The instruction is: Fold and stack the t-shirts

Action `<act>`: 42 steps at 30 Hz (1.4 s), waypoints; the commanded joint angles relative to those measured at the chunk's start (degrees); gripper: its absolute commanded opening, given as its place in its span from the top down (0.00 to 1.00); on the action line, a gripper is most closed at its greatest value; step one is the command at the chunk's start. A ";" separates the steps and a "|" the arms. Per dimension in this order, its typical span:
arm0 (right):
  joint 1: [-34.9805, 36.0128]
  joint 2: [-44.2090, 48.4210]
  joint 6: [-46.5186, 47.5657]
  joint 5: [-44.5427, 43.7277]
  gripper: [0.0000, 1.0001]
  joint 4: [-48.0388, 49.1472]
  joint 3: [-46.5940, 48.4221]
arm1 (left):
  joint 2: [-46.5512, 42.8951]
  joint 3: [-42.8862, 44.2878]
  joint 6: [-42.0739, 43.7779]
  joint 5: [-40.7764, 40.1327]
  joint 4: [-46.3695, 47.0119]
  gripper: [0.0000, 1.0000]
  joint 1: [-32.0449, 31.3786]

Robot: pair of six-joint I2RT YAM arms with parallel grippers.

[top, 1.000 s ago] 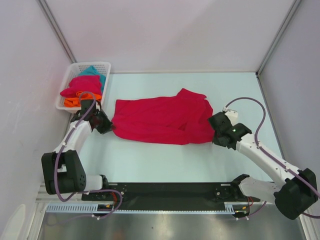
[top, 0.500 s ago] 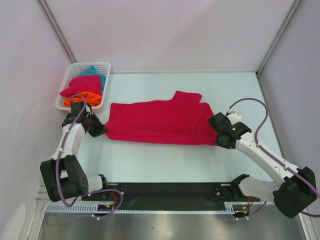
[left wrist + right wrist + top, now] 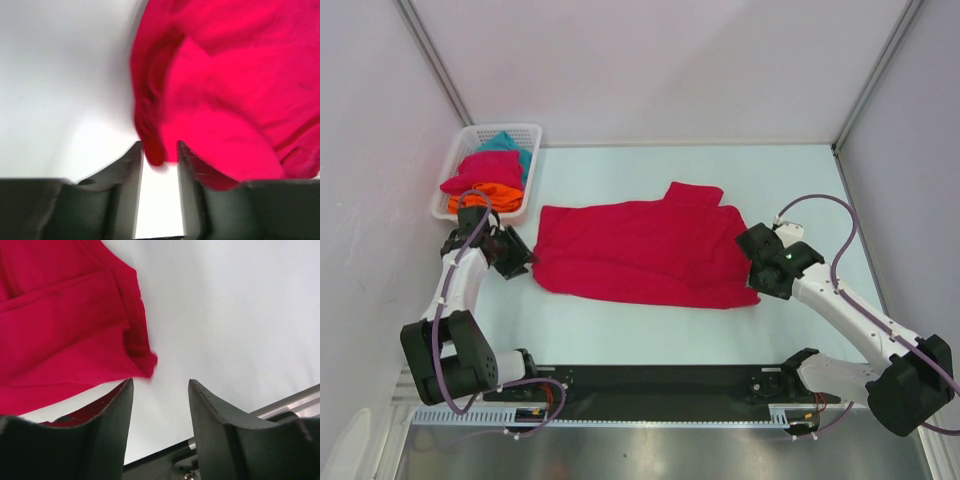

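Note:
A crimson-pink t-shirt (image 3: pixel 640 250) lies spread flat across the middle of the table, one sleeve toward the back. My left gripper (image 3: pixel 524 262) sits at its left edge and is open. In the left wrist view a loose tip of the crimson cloth (image 3: pixel 235 75) hangs between the parted fingertips of that gripper (image 3: pixel 160 147), with a gap beside it. My right gripper (image 3: pixel 754 272) is at the shirt's right edge, also open. In the right wrist view the shirt's corner (image 3: pixel 60 325) lies just past the left finger of the gripper (image 3: pixel 161 382), which holds nothing.
A white mesh basket (image 3: pixel 455 160) stands at the back left, close behind my left arm. It holds bunched pink (image 3: pixel 480 170), orange (image 3: pixel 485 192) and teal (image 3: pixel 505 142) shirts. Grey walls close in both sides. A black rail runs along the near edge.
Both grippers pulled the crimson shirt out wider, the left one moving left, then opened and let go. The shirt now lies flatter on the table.

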State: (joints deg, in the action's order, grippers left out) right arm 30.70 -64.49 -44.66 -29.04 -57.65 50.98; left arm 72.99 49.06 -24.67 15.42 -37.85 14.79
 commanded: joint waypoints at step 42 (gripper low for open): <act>-20.15 -75.51 22.87 21.83 0.28 13.17 79.10 | 46.80 53.85 1.90 -4.67 -5.40 0.31 -6.52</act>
State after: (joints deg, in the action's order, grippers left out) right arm 11.00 -138.58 -22.63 -9.82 -44.88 127.11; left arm 115.98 99.02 -23.03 20.67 -44.25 9.67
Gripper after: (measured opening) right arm 0.723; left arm 0.682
